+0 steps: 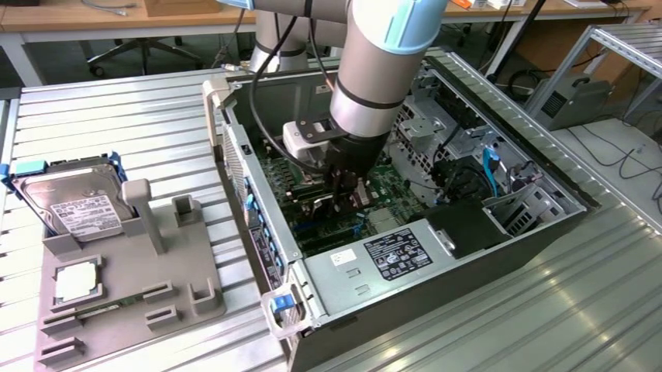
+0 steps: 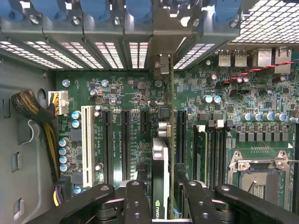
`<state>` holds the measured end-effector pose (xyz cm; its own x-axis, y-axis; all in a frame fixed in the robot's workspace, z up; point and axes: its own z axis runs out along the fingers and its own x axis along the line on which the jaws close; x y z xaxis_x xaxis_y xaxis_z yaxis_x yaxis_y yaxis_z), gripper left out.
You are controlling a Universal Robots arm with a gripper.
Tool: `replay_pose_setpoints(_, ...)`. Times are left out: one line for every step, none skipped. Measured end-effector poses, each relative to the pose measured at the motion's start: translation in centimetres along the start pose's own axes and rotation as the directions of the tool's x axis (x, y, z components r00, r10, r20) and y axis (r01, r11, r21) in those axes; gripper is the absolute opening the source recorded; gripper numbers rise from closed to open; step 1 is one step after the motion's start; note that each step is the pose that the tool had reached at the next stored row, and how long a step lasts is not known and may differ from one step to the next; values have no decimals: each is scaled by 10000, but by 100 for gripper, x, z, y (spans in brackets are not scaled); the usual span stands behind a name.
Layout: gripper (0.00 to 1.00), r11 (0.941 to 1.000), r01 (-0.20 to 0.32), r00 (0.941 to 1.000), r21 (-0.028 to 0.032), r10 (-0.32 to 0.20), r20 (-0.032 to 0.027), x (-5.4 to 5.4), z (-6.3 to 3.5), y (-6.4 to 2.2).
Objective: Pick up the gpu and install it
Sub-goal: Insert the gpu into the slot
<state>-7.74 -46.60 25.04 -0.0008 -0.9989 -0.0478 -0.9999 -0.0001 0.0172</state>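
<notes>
Tool [image 2: 163,185] astride upright gpu [image 2: 160,156] | arm [image 1: 377,70] pointing down inside computer case [image 1: 236,155]

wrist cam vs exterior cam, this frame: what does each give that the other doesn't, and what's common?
Wrist view: slot-level detail. The gpu stands on edge over the slot row, a few slots from the white slot. It also gives the empty CPU socket and the blue card latches.
Exterior view: the arm reaching down into the case, the hard drive in the gray fixture at that view's left, and the power supply.
Both: the green motherboard and the tool low over it.
</notes>
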Motion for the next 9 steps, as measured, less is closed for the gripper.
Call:
replay_pose_setpoints(35,10000,-1,10000,1,1,3,-10,-6,1)
replay_pose_setpoints(35,10000,0,10000,1,0,2,-13,-12,0)
replay_pose_setpoints(35,10000,1,10000,2,-1,4,-13,-11,0)
replay_pose_setpoints(35,10000,0,10000,3,0,6,-13,-12,0)
replay_pose_setpoints(35,10000,1,10000,0,-1,1,-13,-19,0)
replay_pose_setpoints(35,10000,0,10000,2,0,3,-14,-40,1)
replay_pose_setpoints(35,10000,-1,10000,1,1,3,-16,-56,1)
replay_pose_setpoints(35,10000,-1,10000,2,1,3,-17,-68,1)
replay_pose_setpoints(35,10000,-2,10000,1,2,3,-18,-82,1)
